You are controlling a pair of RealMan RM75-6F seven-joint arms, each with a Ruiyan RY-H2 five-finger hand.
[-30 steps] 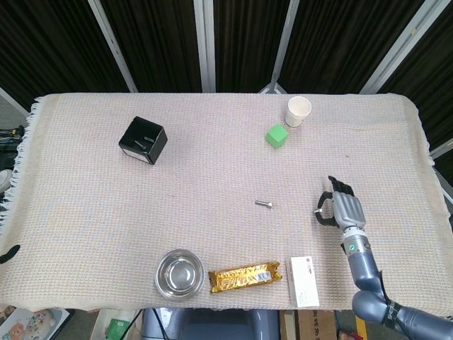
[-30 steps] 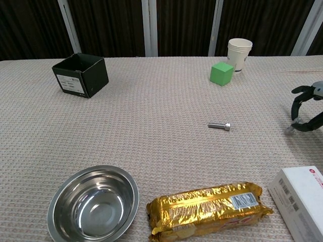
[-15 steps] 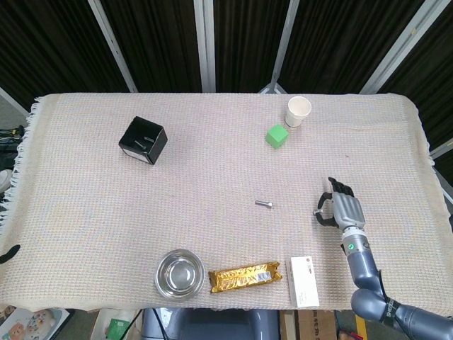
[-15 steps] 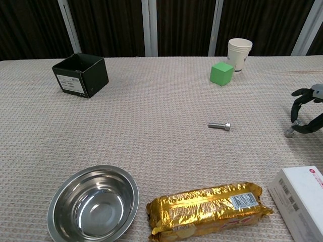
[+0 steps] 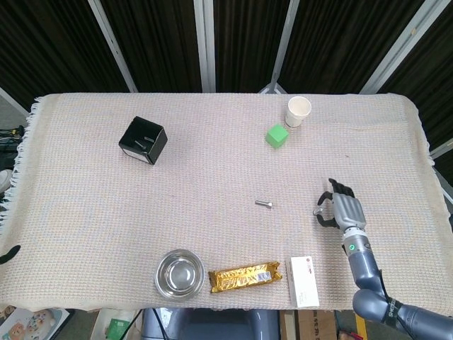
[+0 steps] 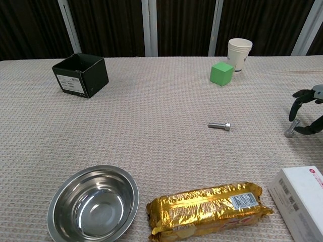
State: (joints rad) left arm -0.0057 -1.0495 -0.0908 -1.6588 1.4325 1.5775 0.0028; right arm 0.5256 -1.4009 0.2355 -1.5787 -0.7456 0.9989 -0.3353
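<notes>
1. I see my right hand (image 5: 338, 210). It is low over the cloth near the right side of the table (image 5: 85, 212), held flat and close to the cloth.
2. Its fingers (image 6: 302, 94) are curled in like a claw, with a gap between them and the thumb.
3. There is a small grey bit (image 6: 291, 129) at the tips. I cannot tell if it is a thing the hand pinches or just part of the thumb, so I cannot say if the hand holds anything.
4. Of my left hand, just a black fingertip shows, at the left edge of the head view.
5. The little bolt (image 5: 265, 204) lies on its side on the cloth, out in the middle, a bit to the left of my hand and not touching it. I think the bumpy cloth stops it from rolling.
6. A white box (image 5: 303, 281) lies flat by the near edge, close to my arm.
7. Next to it are a gold snack pack (image 5: 245, 277) and a metal bowl (image 5: 179, 274), open side up.
8. Far off are a green block (image 5: 277, 136), a paper cup (image 5: 298, 110) and a black box (image 5: 143, 140).
</notes>
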